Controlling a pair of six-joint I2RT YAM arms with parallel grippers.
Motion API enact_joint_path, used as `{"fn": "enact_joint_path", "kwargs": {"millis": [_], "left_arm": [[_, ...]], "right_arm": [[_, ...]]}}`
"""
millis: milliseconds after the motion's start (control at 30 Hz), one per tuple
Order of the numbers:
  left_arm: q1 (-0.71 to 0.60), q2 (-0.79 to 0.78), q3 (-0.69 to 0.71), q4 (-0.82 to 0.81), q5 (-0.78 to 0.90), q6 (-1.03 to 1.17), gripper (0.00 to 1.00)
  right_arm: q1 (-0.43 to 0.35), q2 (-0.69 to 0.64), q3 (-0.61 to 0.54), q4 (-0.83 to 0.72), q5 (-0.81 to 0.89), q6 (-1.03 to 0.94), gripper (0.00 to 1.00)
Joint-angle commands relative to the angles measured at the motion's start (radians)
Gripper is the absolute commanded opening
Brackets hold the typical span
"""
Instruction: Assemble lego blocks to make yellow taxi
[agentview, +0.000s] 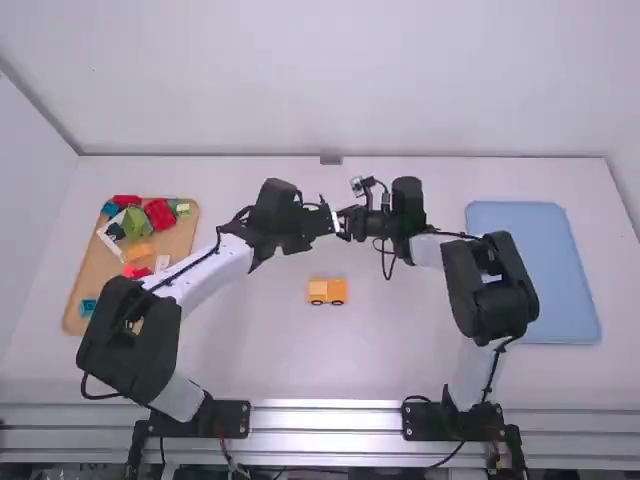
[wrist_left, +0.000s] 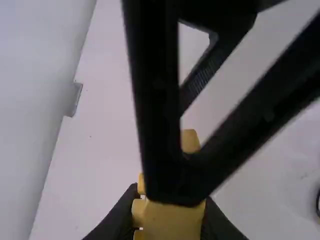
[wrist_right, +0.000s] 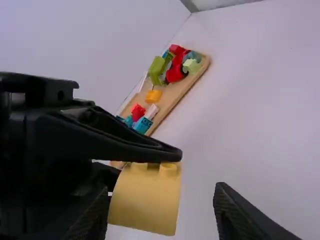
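The white surface (agentview: 400, 360) is spreading beneath everything, and the two arms are dominating it: the left arm (agentview: 200, 278) is leaning past the near edge of the wooden board (agentview: 97, 262), while the right arm (agentview: 492, 285) is hiding part of the inner edge of the blue tray (agentview: 540, 270). The tray is lying flat on the far right. Over on the left, the board is carrying a jumble of bricks, with a red block (agentview: 160, 214) and a green block (agentview: 135, 224) sitting close together, a long white piece (agentview: 108, 240) lying beside the green one, and a light blue block (agentview: 88, 307) resting nearer the arms' bases. Between the arms, the left tool (agentview: 327, 222) and the right tool (agentview: 346, 222) are meeting almost tip to tip. A small yellow car (agentview: 327, 291) with dark wheels is standing on the surface just nearer the bases than they are. Up close, the left tool (wrist_left: 165, 220) is pinching a yellow block (wrist_right: 145, 202), studs showing, and the right tool (wrist_right: 162, 215) is keeping its fingers spread, one right by the block and the other well clear of it. With black fingers crossing in front of the block, the space around it is looking crowded.
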Motion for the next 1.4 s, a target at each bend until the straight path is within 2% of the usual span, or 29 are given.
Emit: {"fn": "enact_joint_path", "kwargs": {"millis": [0,367,467,867,933,1000,1067,1100,1200,1367], "left_arm": [[-0.008,0.002,-0.031,0.016,-0.004,0.004,0.02],[-0.007,0.002,-0.088,0.126,-0.007,0.010,0.02],[-0.007,0.002,-0.088,0.130,-0.007,0.010,0.02],[-0.002,0.002,-0.088,0.140,-0.006,0.010,0.04],[-0.002,0.002,-0.088,0.143,-0.006,0.007,0.12],[-0.002,0.002,-0.088,0.142,-0.006,0.003,0.35],[-0.002,0.002,-0.088,0.135,-0.007,0.003,0.75],[-0.002,0.001,-0.088,0.121,-0.024,0.003,0.91],[0.000,-0.006,-0.077,0.105,-0.058,-0.061,0.99],[0.015,-0.023,0.055,-0.150,0.087,-0.064,0.99]], "right_arm": [[0.028,0.012,0.031,-0.005,0.011,-0.014,0.56],[0.032,0.012,0.031,-0.005,0.014,-0.014,0.50],[0.043,0.012,0.031,-0.005,0.015,-0.022,0.44],[0.041,0.012,0.032,-0.049,0.042,-0.041,0.29],[0.038,0.012,0.032,-0.048,0.040,-0.041,0.27],[0.038,0.012,0.032,-0.044,0.040,-0.041,0.27],[0.038,0.012,0.032,-0.044,0.038,-0.053,0.27],[0.038,0.012,0.032,-0.048,0.036,-0.064,0.27],[0.026,0.012,0.032,-0.051,0.036,-0.100,0.27],[0.004,0.011,0.032,-0.050,-0.004,-0.203,0.27]]}}
